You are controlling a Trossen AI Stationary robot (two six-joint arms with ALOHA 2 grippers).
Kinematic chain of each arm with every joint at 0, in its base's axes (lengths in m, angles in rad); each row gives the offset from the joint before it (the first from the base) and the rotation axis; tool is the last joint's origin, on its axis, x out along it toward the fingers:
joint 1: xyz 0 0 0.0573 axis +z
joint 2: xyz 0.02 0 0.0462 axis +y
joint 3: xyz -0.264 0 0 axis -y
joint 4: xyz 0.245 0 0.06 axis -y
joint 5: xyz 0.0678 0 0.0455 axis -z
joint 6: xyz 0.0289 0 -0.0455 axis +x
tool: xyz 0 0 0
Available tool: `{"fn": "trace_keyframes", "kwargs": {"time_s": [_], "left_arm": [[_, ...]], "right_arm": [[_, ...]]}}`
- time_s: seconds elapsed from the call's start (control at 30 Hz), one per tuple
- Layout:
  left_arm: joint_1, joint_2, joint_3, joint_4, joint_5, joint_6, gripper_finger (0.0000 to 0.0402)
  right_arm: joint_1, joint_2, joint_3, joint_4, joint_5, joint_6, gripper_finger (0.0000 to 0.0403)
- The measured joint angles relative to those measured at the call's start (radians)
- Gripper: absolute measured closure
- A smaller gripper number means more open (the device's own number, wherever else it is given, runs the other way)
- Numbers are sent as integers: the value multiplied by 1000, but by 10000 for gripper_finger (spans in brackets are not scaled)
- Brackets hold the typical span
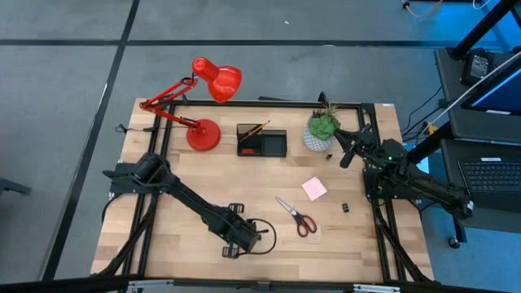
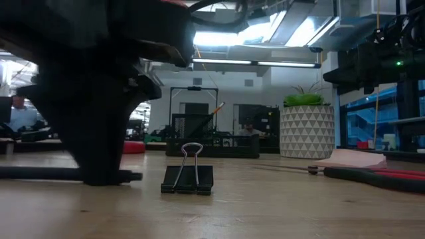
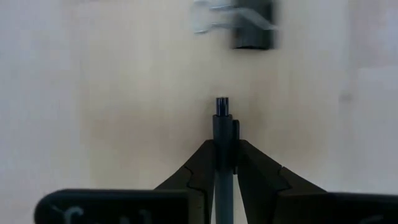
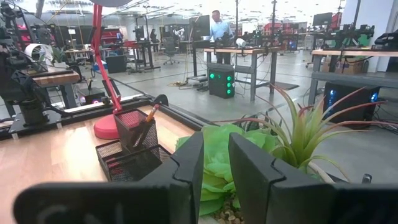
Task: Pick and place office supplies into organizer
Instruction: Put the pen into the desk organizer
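Note:
My left gripper is low over the table near its near edge and shut on a black pen. In the low view it is the large dark shape, with the pen held level just above the wood. A black binder clip stands just past the pen's end. The black mesh organizer sits toward the far edge and holds an orange pencil. Red-handled scissors, a pink sticky pad and a tiny black clip lie on the table. My right gripper waits by the plant, open by a narrow gap. My left gripper pinches the black pen between its two fingers, a short way back from the pen's clip end. It comes from above, one finger on each side of the barrel. The pen's end sticks out past the fingertips, and the pen is just off the table.
A red desk lamp stands to the left of the organizer and a potted green plant to its right, right in front of my right gripper. Bare wood lies between the scissors and the organizer.

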Motion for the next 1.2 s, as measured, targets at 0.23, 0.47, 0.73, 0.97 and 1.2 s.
{"fn": "trace_keyframes", "kwargs": {"time_s": [0.23, 0.47, 0.73, 0.97, 1.2], "left_arm": [[11, -101, 2, -12, -224, 64, 353], [91, -201, 3, 8, -489, 165, 353], [251, -278, 3, 148, -683, 309, 353], [437, -297, 5, 329, -598, 416, 353], [600, -300, 5, 438, -437, 496, 353]], "right_arm": [[0, 0, 0, 0, 0, -1, 323], [0, 0, 0, 1, 0, -2, 323], [0, 0, 0, 1, 0, -6, 323], [0, 0, 0, 1, 0, -6, 323], [0, 0, 0, 1, 0, -32, 323]]}}
